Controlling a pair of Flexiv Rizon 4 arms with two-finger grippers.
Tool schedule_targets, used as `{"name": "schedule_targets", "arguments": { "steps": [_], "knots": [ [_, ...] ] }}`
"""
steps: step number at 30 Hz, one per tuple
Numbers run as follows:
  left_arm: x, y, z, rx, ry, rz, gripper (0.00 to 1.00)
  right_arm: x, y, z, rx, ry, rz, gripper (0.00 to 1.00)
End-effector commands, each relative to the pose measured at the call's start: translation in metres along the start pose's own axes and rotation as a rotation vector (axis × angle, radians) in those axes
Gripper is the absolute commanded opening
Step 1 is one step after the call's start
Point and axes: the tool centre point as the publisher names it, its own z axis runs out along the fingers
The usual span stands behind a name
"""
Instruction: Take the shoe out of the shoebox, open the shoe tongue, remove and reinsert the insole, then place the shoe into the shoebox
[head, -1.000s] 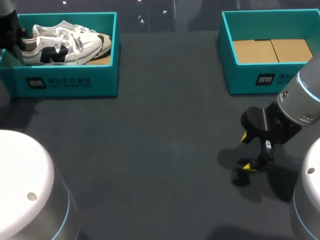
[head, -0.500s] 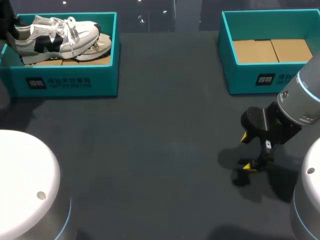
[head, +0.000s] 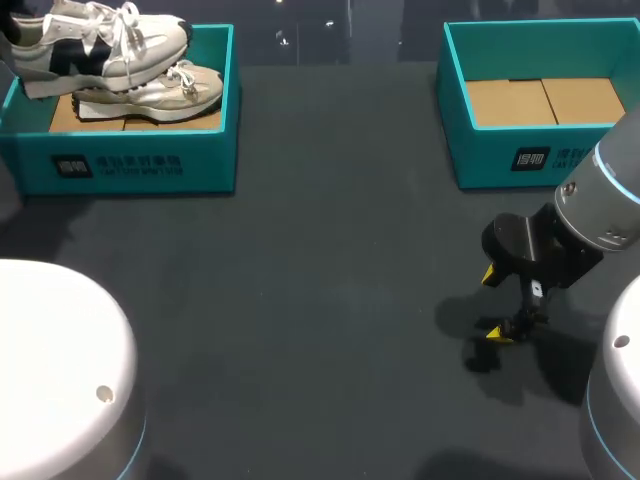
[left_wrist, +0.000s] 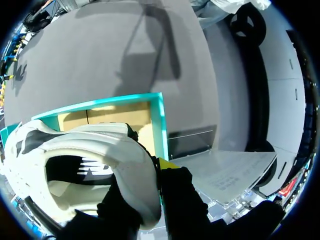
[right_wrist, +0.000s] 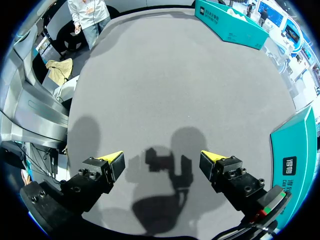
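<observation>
A white shoe (head: 100, 45) with a dark side patch and white laces is held by its heel in the left gripper (left_wrist: 156, 167), above the rear left part of the left shoebox (head: 130, 165), toe pointed toward that box's right wall. A second white shoe (head: 160, 92) is seen lying inside this open teal box on its cardboard floor. Another open teal shoebox (head: 520, 160) is set well apart to its right.
</observation>
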Motion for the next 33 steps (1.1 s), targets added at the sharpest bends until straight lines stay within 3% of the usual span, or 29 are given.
{"name": "schedule_targets", "arguments": {
  "steps": [1, 7, 16, 33],
  "knots": [
    [-0.006, -0.016, -0.025, -0.022, 0.027, 0.006, 0.0, 0.002, -0.001, 0.0, -0.001, -0.002, -0.001, 1.0],
    [-0.016, -0.031, -0.043, -0.018, 0.057, 0.005, 0.0, 0.002, -0.001, 0.0, -0.001, -0.002, -0.001, 1.0],
    [-0.047, -0.078, -0.063, -0.001, 0.077, 0.027, 0.0, 0.002, -0.001, 0.0, -0.001, -0.002, -0.001, 1.0],
    [-0.129, -0.158, -0.079, 0.002, 0.106, 0.018, 0.0, 0.002, -0.001, 0.0, -0.001, -0.002, -0.001, 1.0]
  ]
}}
